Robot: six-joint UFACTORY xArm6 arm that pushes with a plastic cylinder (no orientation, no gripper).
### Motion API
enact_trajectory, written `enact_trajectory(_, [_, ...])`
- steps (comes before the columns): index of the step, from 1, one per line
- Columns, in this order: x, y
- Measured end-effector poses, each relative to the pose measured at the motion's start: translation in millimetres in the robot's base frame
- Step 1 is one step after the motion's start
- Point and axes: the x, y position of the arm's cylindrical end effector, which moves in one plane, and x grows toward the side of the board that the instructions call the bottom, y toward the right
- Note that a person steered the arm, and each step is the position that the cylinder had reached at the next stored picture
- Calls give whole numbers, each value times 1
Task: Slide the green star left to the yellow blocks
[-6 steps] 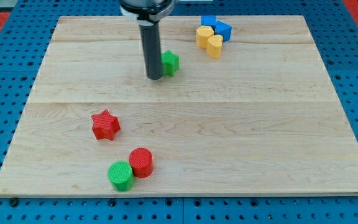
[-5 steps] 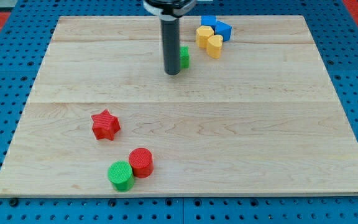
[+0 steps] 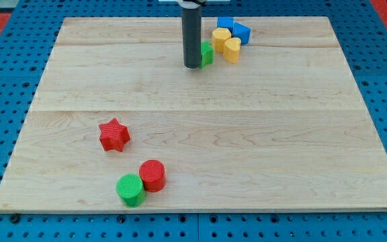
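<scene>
The green star [image 3: 207,54] lies near the view's top, partly hidden behind the dark rod. My tip [image 3: 192,65] rests on the board against the star's left side. Two yellow blocks [image 3: 227,43] sit just right of the star; the nearer one looks heart-shaped and the farther one is touching the star or nearly so.
Two blue blocks [image 3: 234,29] sit behind the yellow ones at the view's top. A red star [image 3: 113,135] lies left of centre. A red cylinder [image 3: 152,175] and a green cylinder [image 3: 130,189] stand together near the bottom edge of the wooden board [image 3: 281,134].
My tip has moved right and slightly up the view, pushing the green star right until it reaches the yellow blocks. The other blocks have not moved.
</scene>
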Motion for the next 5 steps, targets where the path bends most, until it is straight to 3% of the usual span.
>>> enact_trajectory(2, [-20,-4])
enact_trajectory(3, [0,-42])
enact_trajectory(4, [69,-20])
enact_trajectory(5, [117,67])
